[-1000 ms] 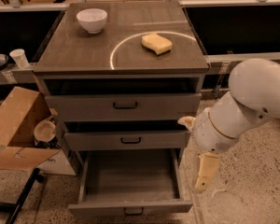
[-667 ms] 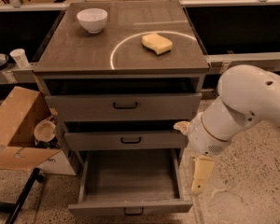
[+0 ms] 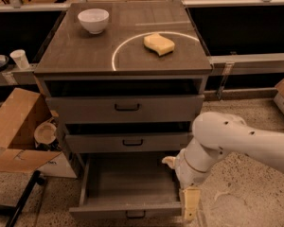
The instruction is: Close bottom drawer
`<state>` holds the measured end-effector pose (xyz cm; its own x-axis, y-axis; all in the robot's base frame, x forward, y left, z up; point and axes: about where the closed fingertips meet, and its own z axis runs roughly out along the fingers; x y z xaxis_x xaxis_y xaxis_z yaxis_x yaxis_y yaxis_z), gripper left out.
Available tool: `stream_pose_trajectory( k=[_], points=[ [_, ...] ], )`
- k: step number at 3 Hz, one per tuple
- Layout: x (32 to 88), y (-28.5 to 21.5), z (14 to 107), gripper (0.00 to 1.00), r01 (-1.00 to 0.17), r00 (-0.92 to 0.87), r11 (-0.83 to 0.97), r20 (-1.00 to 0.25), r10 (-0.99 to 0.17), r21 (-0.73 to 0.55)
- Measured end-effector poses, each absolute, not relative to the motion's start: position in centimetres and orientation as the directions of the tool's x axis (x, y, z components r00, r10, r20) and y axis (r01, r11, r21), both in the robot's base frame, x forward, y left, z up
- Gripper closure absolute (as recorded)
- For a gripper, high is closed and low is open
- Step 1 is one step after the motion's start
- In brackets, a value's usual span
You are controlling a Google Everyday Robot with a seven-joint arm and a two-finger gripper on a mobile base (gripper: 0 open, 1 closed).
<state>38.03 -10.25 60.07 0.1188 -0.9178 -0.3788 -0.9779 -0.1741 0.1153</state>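
1. The robot's white arm (image 3: 236, 141) reaches in from the right edge of the camera view and bends down to the cabinet's foot, its gripper (image 3: 189, 203) hanging at the right front corner of the bottom drawer (image 3: 125, 186); from this angle it cannot be told whether the jaws are wide or narrow, or whether they touch the drawer
2. The bottom drawer stands pulled well out over the speckled floor (image 3: 246, 193), its plain grey box open to the camera just left of the jaws as the camera sees them, its short front panel and small dark bar handle (image 3: 135, 214) at about the jaws' own height
3. Above the jaws and to their left, the middle drawer (image 3: 128, 142) shows its front with a like dark handle; higher again sits the taller-fronted top drawer (image 3: 125, 109), a dark gap showing over each of the two
4. Far above the jaws, the cabinet's counter (image 3: 75, 56) carries a white bowl (image 3: 93, 20) at its back left and a yellow sponge (image 3: 158, 44) to the right of centre, the two well apart; the sponge lies inside a pale ring (image 3: 114, 56) marked on the counter
5. Well to the left of the jaws, an open cardboard box (image 3: 16, 126) rests on the floor beside the cabinet, with a round tan object (image 3: 45, 132) inside the box that is too unclear to name
6. Further up on that side, a white paper cup (image 3: 20, 59) stands upright on a ledge, level with the counter's front edge
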Motion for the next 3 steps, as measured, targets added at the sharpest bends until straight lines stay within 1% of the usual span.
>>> stream_pose_trajectory(
  k=[1,2,3],
  points=[
    [36.4,-9.1,54.5,0.00,-0.956,0.154,-0.238,-0.397,-0.905,0.171],
    [34.6,-7.4,48.9,0.00,-0.931,0.152,-0.276,-0.437,-0.887,0.237],
    [34.6,-7.4,48.9,0.00,-0.931,0.152,-0.276,-0.437,-0.887,0.237]
  ],
)
